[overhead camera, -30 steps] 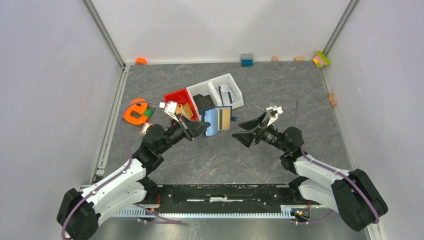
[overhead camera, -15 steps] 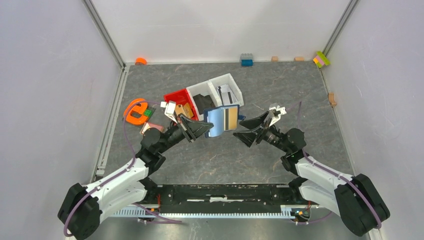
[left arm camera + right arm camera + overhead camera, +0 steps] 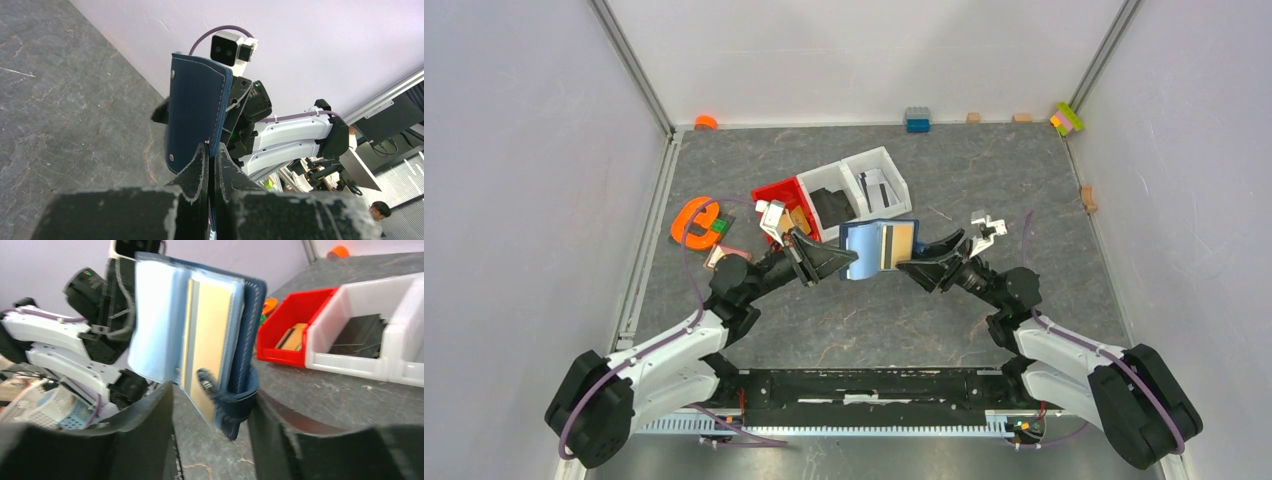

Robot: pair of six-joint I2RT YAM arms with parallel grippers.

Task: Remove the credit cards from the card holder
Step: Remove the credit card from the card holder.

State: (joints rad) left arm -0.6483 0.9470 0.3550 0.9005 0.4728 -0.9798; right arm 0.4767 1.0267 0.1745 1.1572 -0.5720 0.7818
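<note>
The card holder is a navy-blue folding wallet held up above the table, spread open with its light blue inside showing. My left gripper is shut on the holder's left edge; in the left wrist view its jaws pinch the navy cover. A tan credit card with a grey stripe sits in the inner sleeve. My right gripper is open, its fingers straddling the holder's lower end where the strap tab hangs. Seen from above, the right gripper is at the holder's right edge.
Behind the holder stand a red bin with brown pieces and a white two-part bin holding a black item and cards. An orange object lies at the left. Small blocks line the back wall.
The left gripper has carried the open holder to the right. The right gripper now has its fingers straddling the holder's end, and its jaws have narrowed.
</note>
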